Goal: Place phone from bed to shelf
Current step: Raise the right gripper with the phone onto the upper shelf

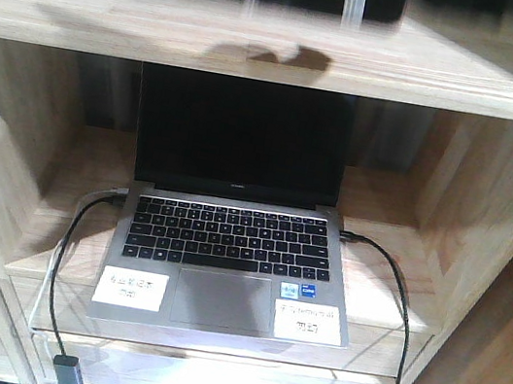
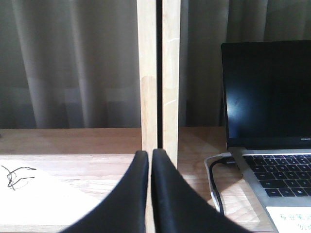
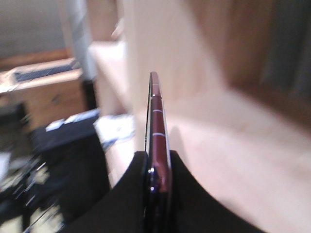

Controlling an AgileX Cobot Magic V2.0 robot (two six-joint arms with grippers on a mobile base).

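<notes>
In the right wrist view alone, the right gripper (image 3: 156, 167) clamps the phone (image 3: 156, 126) edge-on; the left gripper (image 2: 149, 160) is pressed closed, empty.

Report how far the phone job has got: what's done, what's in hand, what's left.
Done: the phone is off the bed, clamped edge-on in the right gripper. In hand: it is held in the air beside the pale wood boards of the shelf, not resting on any board. Left: set it down on a board and open the jaws. The left gripper is shut and empty, near the laptop.
</notes>
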